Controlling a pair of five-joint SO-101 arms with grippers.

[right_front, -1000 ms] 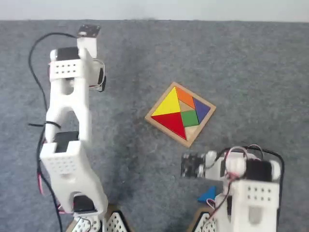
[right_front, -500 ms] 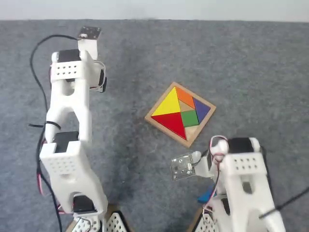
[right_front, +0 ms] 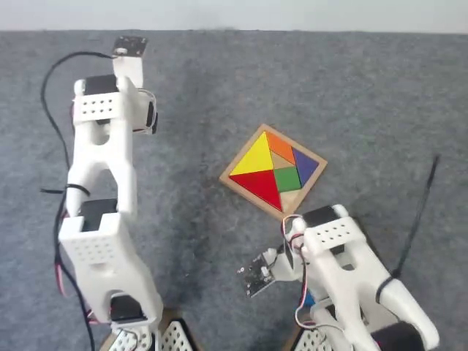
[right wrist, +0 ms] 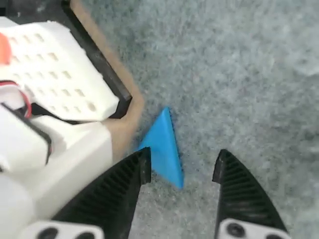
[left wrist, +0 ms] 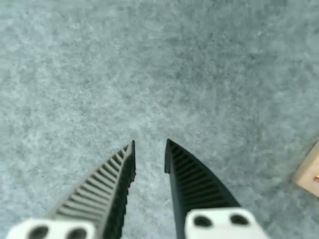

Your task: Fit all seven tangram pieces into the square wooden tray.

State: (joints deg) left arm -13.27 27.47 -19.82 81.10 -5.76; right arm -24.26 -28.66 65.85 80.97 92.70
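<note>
From the high view, a grey felt-covered table [right_front: 365, 95] holds a square wooden tray [right_front: 248, 196], turned so that it sits like a diamond near the middle. Inside the tray lie a large yellow triangle [right_front: 256, 157], a large red triangle [right_front: 261, 186], a smaller orange parallelogram [right_front: 280, 145], a green square [right_front: 288, 178] and a purple triangle [right_front: 306, 167], all fitted edge to edge, with a strip of bare wood showing along the tray's lower right side. The white left arm [right_front: 102, 146] stretches up the left side of the table, well apart from the tray. The white right arm [right_front: 336, 241] is folded at the lower right, just below the tray. In the left wrist view, the left gripper [left wrist: 149, 143] hangs over bare grey felt with its two dark ridged jaws a narrow gap apart, holding nothing; a pale corner of the wooden tray shows off to one side. In the right wrist view, the right gripper [right wrist: 183, 154] has its jaws part open over a small flat blue triangle piece [right wrist: 163, 149], which lies on the felt between them, nearer one jaw, ungripped, just beside the tan wooden base plate [right wrist: 127, 119] of an arm.
</note>
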